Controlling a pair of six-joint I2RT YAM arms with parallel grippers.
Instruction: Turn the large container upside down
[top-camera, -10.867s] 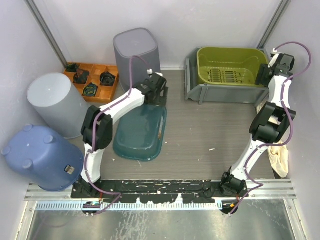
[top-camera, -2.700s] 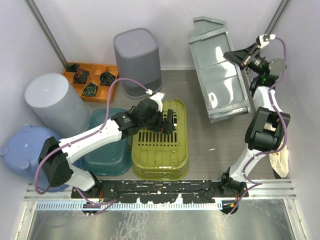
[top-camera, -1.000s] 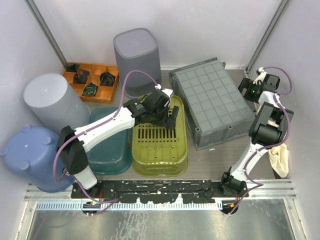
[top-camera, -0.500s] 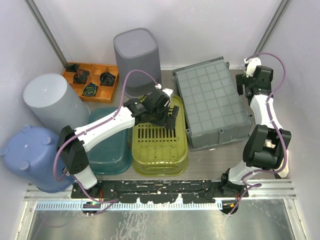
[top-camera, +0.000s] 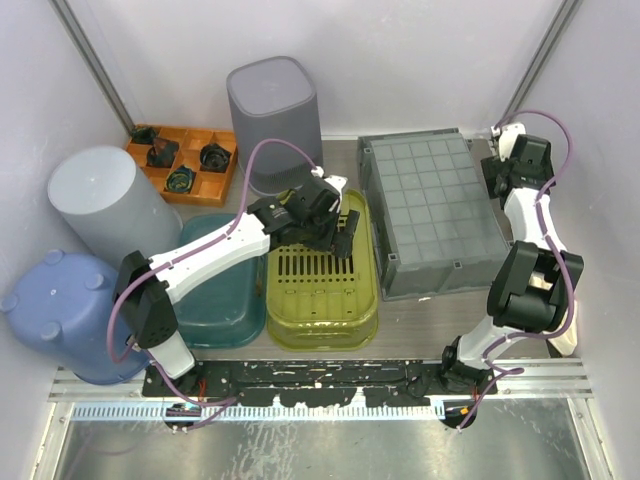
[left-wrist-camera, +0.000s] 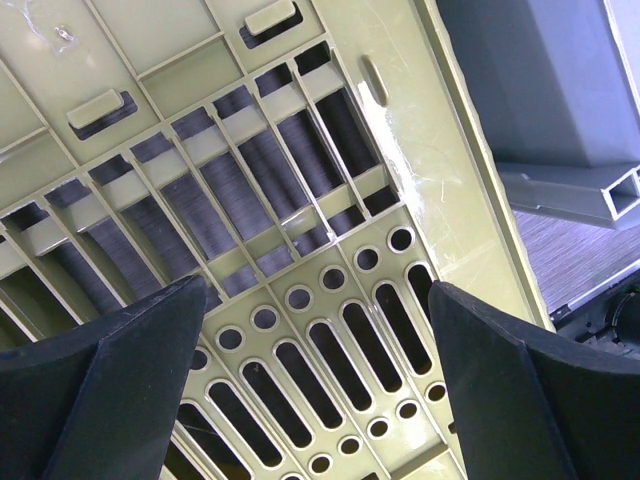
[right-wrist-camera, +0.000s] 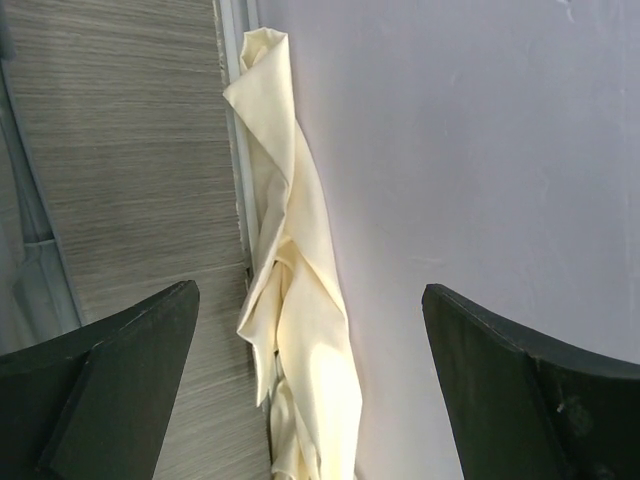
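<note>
On the table lies one inverted crate; left pincer, right pincer both gape.

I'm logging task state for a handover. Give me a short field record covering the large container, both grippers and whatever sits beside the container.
large container: grey crate, upside down, gridded base facing up
task state: looks done
left gripper: jaws open, over the overturned green basket
right gripper: jaws open, holding nothing, by the crate's far right corner
neighbour: green basket lies close along the crate's left side
other: cream cloth against the wall
</note>
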